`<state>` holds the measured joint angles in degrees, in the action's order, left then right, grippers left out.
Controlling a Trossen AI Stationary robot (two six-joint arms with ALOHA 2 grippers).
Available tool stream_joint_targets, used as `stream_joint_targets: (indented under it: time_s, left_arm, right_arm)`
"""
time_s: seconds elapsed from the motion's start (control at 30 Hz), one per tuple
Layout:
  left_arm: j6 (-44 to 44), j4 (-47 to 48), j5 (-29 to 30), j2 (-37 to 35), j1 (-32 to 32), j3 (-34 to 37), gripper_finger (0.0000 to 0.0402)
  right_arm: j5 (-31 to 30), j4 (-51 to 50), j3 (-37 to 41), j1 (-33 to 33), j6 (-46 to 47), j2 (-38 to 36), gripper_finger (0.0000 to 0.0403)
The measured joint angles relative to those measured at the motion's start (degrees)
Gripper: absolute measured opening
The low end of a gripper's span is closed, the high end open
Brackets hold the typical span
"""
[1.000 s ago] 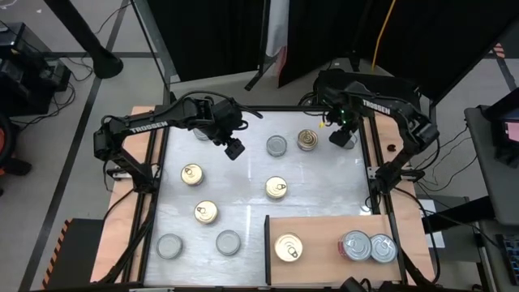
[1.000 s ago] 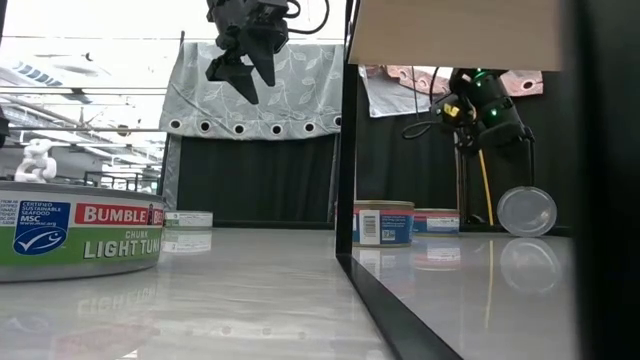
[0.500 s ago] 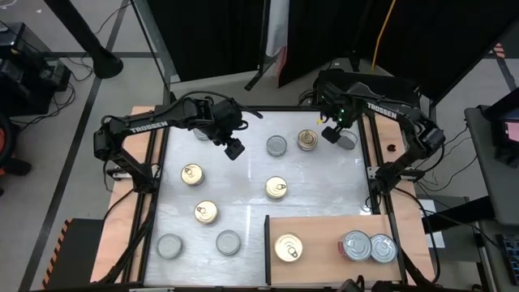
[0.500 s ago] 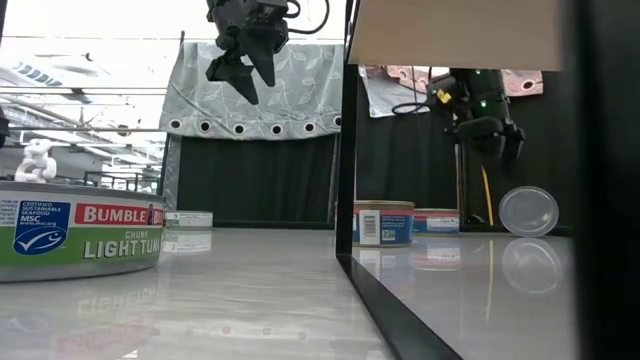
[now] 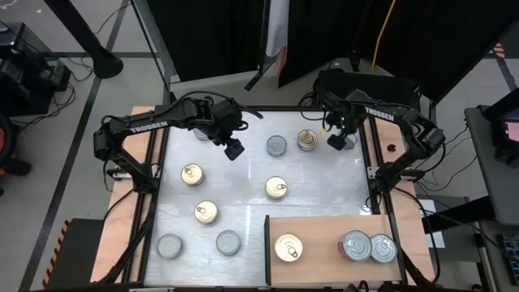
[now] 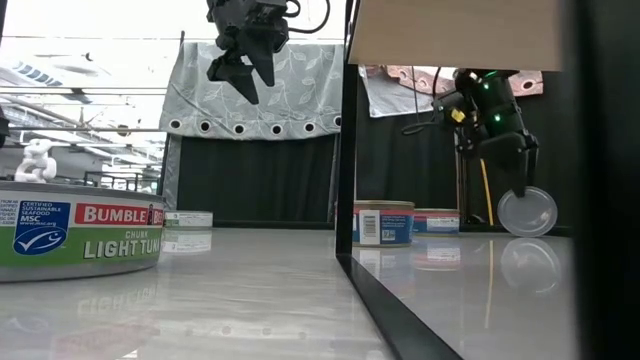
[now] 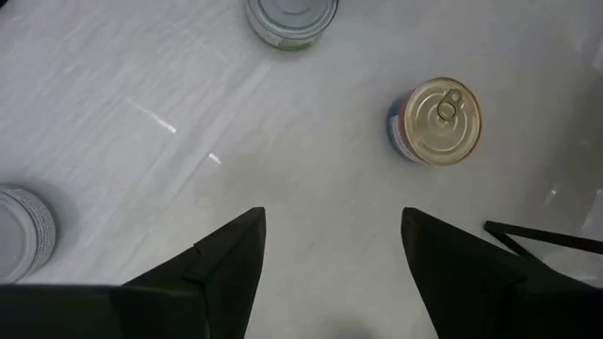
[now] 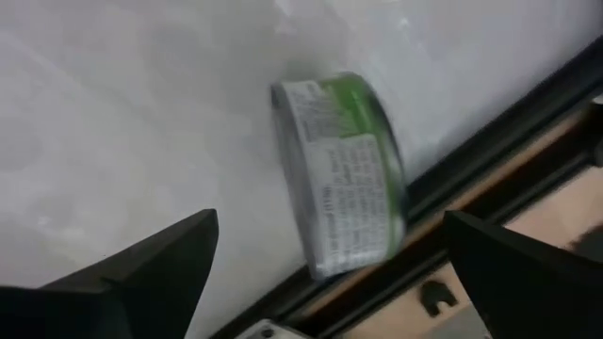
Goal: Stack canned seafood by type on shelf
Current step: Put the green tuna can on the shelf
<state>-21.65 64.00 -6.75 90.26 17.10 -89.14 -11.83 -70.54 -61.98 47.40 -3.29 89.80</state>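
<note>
Black curtains hang behind a glossy white tabletop (image 5: pixel 324 191), and at its near right corner lies the shelf (image 5: pixel 320 239), a light-brown wooden board. On it we count one gold pull-ring tin (image 5: pixel 288 247) and, well apart, two silver-topped tins (image 5: pixel 369 246) touching each other, one perhaps resting on another, though we cannot be sure. We judge the sorting barely under way: some eight flat round tins remain scattered on the white surface. The right gripper (image 5: pixel 339 138) hangs at the far right edge with fingers spread wide around a green-labelled tin (image 8: pixel 344 174) that stands on its rim against the black frame, not clamped. The low view shows its smooth silvery disc face (image 6: pixel 527 211). The left gripper (image 5: pixel 233 149) hovers high over the far left, fingers apart and empty, above bare white tabletop.
</note>
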Motion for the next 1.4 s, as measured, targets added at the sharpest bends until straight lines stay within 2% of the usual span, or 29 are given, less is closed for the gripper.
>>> stream_joint_targets:
  time_s: [0.47,0.57,0.63,0.73,1.0,1.23,1.3,1.4]
  left_arm:
    - [0.0,0.0,-0.1,0.0,0.0,0.0,0.0248]
    - [0.0,0.0,-0.1,0.0,0.0,0.0,0.0248]
    - [-0.1,0.0,-0.1,0.0,0.0,0.0,0.0248]
    - [0.0,0.0,-0.1,0.0,0.0,0.0,0.0248]
    - [0.0,0.0,-0.1,0.0,0.0,0.0,0.0248]
    - [0.1,0.0,-0.1,0.0,0.0,0.0,0.0248]
    - [0.3,0.1,-0.1,0.0,0.0,0.0,0.0248]
    - [-0.8,0.2,-0.1,0.0,-0.4,0.0,0.0248]
  right_arm:
    - [4.0,1.0,0.0,0.7,-2.6,2.2,0.04]
    - [4.5,1.3,0.0,0.7,-3.2,2.7,0.0387]
    - [4.4,1.3,0.0,0.7,-3.2,2.7,0.0366]
    - [4.3,0.7,0.0,0.7,-3.2,2.7,0.0311]
    - [1.5,-2.0,0.0,0.5,0.4,2.3,0.0112]
    - [3.3,-8.9,-2.6,-1.2,3.6,-4.6,0.011]
    - [6.6,-11.4,-4.9,-1.9,6.0,-8.0,0.011]
    - [16.1,-13.7,-8.9,-4.1,9.9,-15.1,0.011]
